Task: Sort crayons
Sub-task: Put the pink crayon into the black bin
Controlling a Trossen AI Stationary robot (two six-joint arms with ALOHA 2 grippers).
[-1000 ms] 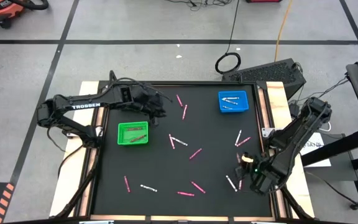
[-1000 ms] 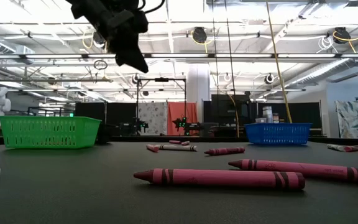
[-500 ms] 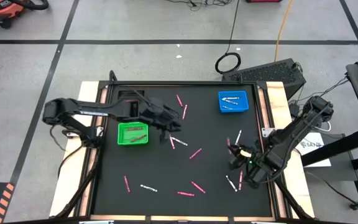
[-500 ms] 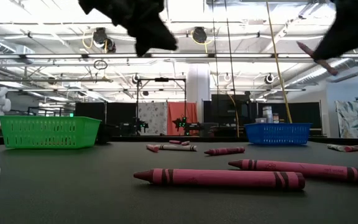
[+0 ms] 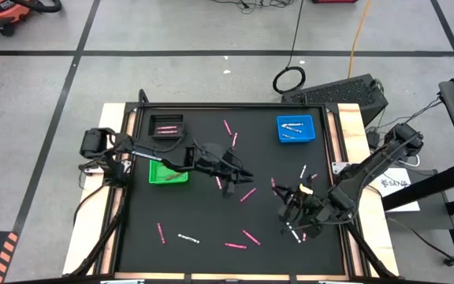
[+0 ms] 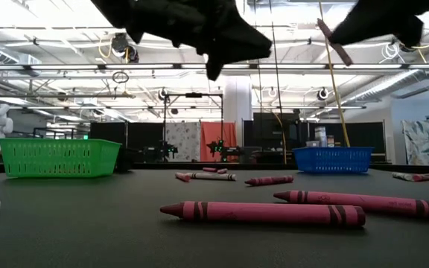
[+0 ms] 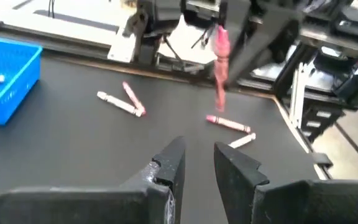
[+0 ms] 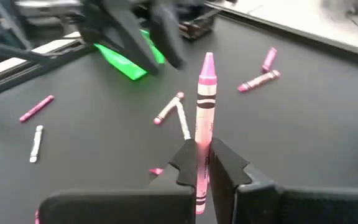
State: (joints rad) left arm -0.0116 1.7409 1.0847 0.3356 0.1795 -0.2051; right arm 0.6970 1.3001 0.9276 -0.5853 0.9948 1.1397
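Note:
Pink and white crayons lie scattered flat on the black table mat [image 5: 203, 221], among them a pink one [image 5: 248, 194] and a pair [image 5: 219, 181] at the middle. My left gripper [image 5: 245, 174] hangs over the mat's middle, past the green tray [image 5: 168, 171]; its fingers [image 7: 197, 155] stand a little apart and hold nothing. My right gripper [image 5: 280, 192] is right of it, shut on a pink crayon [image 8: 205, 93] above the mat. That crayon also shows in the left wrist view [image 7: 221, 68] and the low view [image 6: 335, 41]. My right gripper pinches the pink crayon's blunt back end [image 8: 202, 146] between its two fingers. The crayon runs on along the fingers and its pointed tip [image 8: 208, 59] sticks out well past them. It is lifted clear of the table and tilted.
A blue tray [image 5: 295, 128] with white crayons stands at the far right. A dark tray [image 5: 166, 126] with pink crayons stands behind the green one. More crayons lie near the front edge [image 5: 235, 245] and below the right gripper [image 5: 294, 233]. The two grippers are close together.
My left gripper has swung from beside the green tray toward the table's right, out over the middle. My right gripper has risen from the near right corner and gone toward the table's left and far side, carrying the pink crayon clear of the mat.

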